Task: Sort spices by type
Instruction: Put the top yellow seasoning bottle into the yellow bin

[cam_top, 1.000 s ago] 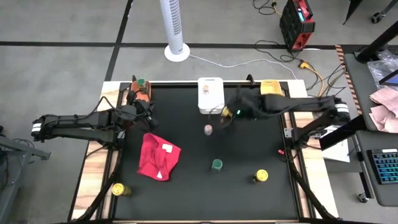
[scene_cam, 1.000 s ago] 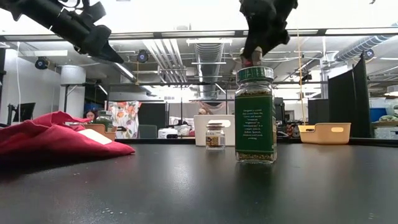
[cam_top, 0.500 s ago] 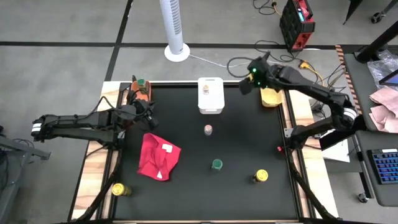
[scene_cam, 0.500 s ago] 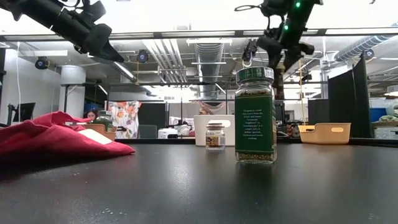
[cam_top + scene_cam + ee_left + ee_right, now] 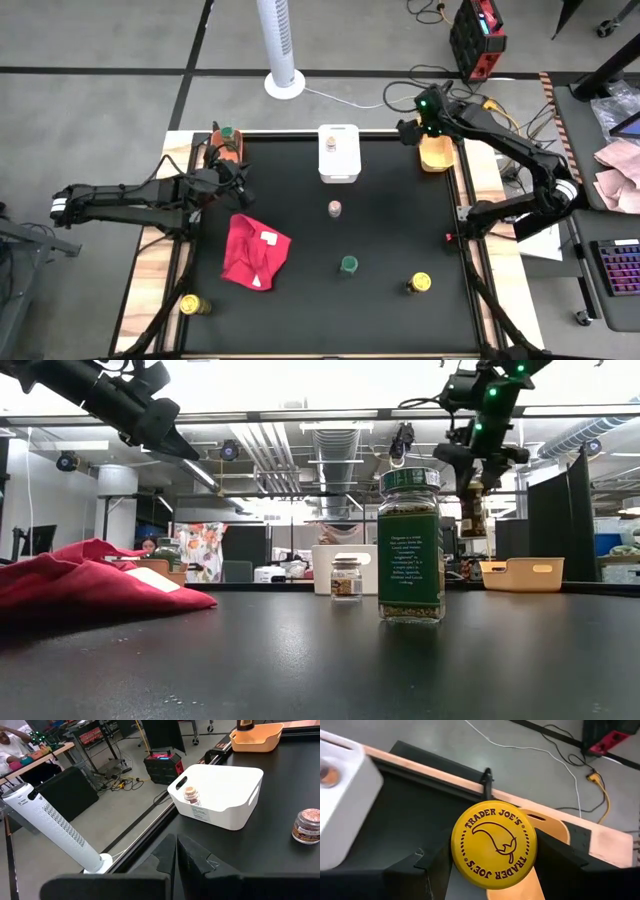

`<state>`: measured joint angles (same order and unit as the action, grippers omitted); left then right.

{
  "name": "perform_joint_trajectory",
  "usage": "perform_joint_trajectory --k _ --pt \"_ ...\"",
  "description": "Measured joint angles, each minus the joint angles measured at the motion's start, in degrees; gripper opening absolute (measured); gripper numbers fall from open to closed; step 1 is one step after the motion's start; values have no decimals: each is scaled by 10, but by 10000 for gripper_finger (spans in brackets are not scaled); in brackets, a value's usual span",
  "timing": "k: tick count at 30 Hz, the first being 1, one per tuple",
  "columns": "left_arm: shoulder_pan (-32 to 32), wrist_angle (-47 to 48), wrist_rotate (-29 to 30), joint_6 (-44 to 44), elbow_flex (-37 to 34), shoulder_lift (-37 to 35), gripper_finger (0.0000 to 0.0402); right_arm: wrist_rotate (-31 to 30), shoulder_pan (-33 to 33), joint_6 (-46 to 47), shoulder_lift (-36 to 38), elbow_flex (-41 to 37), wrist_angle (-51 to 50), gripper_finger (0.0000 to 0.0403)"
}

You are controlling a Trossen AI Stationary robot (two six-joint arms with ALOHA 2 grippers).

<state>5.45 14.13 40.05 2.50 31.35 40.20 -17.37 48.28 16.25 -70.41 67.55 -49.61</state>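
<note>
High view: right gripper (image 5: 413,130) is up over the back-right corner of the black table (image 5: 400,230), just beside the yellow rectangular plastic bin (image 5: 436,152); right wrist view shows its two dark fingers (image 5: 427,865) clamped on either side of a round yellow-lidded spice jar (image 5: 494,844), lid reads "Trader Joe's", with the yellow bin directly under it; low view has that jar hanging clear of the table above the bin. Left gripper (image 5: 238,183) waits over the back-left area near the orange rectangular bin (image 5: 222,156), which has a green-lidded jar (image 5: 227,132) in it; can't tell from any view whether its fingers are apart or together. White rectangular bin (image 5: 338,165) at back centre holds one pale-pink-lidded jar (image 5: 191,796); another pink-lidded jar (image 5: 335,208) stands loose on the table just in front of that bin. Green-lidded glass jar (image 5: 348,264) stands upright mid-front; a yellow-lidded jar (image 5: 419,284) sits to its right near the front; one more yellow-lidded jar (image 5: 190,304) is at the front-left edge, just inside the wooden border. Crumpled red cloth (image 5: 254,251) lies left of centre, apart from all jars.
</note>
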Motion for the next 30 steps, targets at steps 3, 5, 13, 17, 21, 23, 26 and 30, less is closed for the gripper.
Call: perform_joint_trajectory --k 3,5,13,17,21,23,26,30 --pt "0 0 0 0 0 0 0 0 22 7 21 -23 17 221" --pt "0 0 0 0 0 0 0 0 41 15 36 -43 26 221" --pt "0 -6 1 0 0 1 0 26 56 33 66 -83 110 221" --pt "0 -5 1 0 0 2 0 16 65 33 62 -88 126 221" --pt "0 -7 1 0 0 2 0 -6 65 29 47 -88 127 221" --pt "0 -13 1 0 0 2 0 -15 65 31 39 -88 130 221" --pt "0 -16 1 0 0 2 0 -16 65 40 21 -88 140 221" --pt "0 -17 1 0 0 2 0 -9 72 47 -7 -88 159 221"
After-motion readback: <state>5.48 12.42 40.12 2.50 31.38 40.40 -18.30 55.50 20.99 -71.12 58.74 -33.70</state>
